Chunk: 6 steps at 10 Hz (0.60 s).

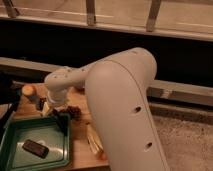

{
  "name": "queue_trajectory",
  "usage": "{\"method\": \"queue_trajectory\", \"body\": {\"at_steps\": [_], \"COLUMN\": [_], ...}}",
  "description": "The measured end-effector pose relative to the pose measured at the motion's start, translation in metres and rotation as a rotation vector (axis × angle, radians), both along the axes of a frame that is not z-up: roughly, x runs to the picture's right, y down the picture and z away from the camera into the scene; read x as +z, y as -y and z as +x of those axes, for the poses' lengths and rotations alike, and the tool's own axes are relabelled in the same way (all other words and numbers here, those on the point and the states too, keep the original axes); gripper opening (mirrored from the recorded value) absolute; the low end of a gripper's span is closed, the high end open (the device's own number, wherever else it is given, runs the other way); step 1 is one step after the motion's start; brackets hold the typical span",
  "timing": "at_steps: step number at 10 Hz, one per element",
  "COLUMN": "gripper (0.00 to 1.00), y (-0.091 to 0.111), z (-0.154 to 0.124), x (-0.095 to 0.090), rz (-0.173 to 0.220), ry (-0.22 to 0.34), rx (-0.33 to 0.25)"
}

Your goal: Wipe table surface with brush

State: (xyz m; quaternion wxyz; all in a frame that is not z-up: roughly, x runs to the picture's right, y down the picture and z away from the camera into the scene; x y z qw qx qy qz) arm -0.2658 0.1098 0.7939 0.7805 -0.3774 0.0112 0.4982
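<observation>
The light brown table surface (80, 152) fills the lower left. My white arm reaches across it from the right, and its bulky link hides the right part of the table. My dark gripper (61, 120) hangs below the wrist, over the back rim of the green tray (15, 155). It stands open, and I see nothing in it. The brush does not show as a distinct thing. A small dark clutter (75, 112) lies just right of the gripper.
A dark rectangular block (35, 148) lies in the tray. A peeled banana (94, 142) lies on the wood beside the arm. An orange-topped object (29, 90) stands at the back left. A dark wall and metal railing run behind the table.
</observation>
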Motion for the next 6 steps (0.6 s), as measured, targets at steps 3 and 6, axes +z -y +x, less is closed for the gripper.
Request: {"method": "queue_trajectory", "body": {"at_steps": [3, 6], "gripper": [0.70, 0.39], "y": [-0.006, -0.004], "z": [-0.012, -0.022], "x": [0.005, 0.005], "rz": [-0.005, 0.021], "ry": [0.028, 0.052], "rx": [0.010, 0.019]}}
